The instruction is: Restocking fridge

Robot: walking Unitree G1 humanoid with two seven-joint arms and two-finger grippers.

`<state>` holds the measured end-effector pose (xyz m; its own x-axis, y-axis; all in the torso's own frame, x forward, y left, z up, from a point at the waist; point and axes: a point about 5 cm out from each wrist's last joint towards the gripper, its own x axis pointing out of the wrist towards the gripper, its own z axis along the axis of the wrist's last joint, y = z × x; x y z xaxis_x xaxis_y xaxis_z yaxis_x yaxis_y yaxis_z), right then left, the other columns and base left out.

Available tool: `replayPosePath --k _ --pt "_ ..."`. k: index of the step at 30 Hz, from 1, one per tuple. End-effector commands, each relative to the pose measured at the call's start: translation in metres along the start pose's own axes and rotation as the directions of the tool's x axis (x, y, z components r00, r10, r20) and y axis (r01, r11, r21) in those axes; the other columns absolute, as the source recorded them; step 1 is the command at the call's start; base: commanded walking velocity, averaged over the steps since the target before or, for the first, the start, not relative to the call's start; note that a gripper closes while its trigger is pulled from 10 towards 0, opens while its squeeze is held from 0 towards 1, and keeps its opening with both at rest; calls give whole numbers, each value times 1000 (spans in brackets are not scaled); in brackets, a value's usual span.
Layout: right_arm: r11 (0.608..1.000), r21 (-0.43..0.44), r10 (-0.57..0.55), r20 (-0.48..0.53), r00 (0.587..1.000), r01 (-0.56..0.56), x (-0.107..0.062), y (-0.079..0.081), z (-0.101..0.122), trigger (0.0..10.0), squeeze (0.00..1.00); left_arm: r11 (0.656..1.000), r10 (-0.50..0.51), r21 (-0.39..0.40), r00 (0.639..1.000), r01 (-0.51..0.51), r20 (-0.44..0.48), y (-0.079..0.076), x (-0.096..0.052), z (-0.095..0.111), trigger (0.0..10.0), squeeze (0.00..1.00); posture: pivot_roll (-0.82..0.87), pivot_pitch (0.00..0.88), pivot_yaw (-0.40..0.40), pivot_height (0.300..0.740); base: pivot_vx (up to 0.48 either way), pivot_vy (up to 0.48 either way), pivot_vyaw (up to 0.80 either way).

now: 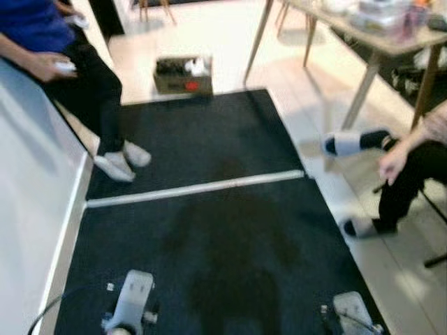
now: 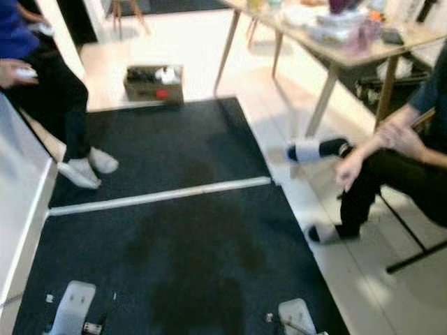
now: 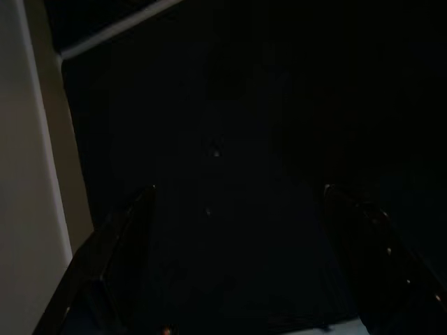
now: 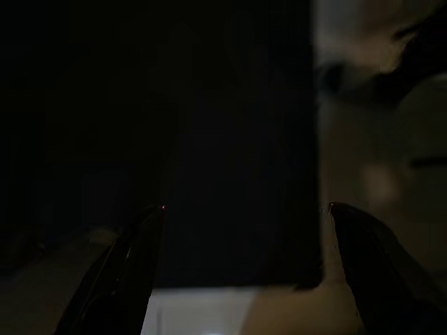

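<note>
Landmark: I place everything from the cardboard box [image 1: 183,75] of goods on the pale floor beyond the black mat [image 1: 209,237].
Task thing: the box sits well ahead of me, its long side across my path; I see no fridge.
Left tool [image 3: 234,262]: hanging idle over the mat, fingers spread, holding nothing.
Right tool [image 4: 241,269]: likewise released and empty.
Nearer arm: I judge the left, slightly.
People: one standing [image 1: 77,77] left of the box, one seated [image 2: 391,167] right, by the table [image 2: 335,42].

Contents of the blurred cardboard box [image 1: 183,75] unreadable (both people cut off by frame edges)
</note>
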<state>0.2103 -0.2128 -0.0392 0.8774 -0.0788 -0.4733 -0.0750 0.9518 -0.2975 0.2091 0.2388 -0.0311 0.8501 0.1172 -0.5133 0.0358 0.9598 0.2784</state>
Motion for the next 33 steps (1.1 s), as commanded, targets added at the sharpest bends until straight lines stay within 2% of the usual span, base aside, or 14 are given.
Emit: replayPosePath --k 1,19,23,33 --pt "1000 21 22 -50 998 -21 -8 10 -14 10000 0 1000 9 0 998 -9 -63 2 -6 -16 10000 0 -112 254 67 740 364 0 0" --pt "999 45 14 -60 998 -11 -9 8 -16 10000 0 1000 12 1 998 -12 -62 2 -6 -15 10000 0 -115 248 66 740 387 0 0" --pt "998 68 5 -68 998 0 -9 6 -17 10000 0 1000 12 0 998 -12 -63 2 -5 -15 10000 0 -117 247 66 740 412 0 -666" --pt "998 56 7 -69 998 -4 -8 6 -17 10000 0 1000 12 -1 998 -12 -65 1 -5 -15 10000 0 -115 252 66 740 412 0 -761"
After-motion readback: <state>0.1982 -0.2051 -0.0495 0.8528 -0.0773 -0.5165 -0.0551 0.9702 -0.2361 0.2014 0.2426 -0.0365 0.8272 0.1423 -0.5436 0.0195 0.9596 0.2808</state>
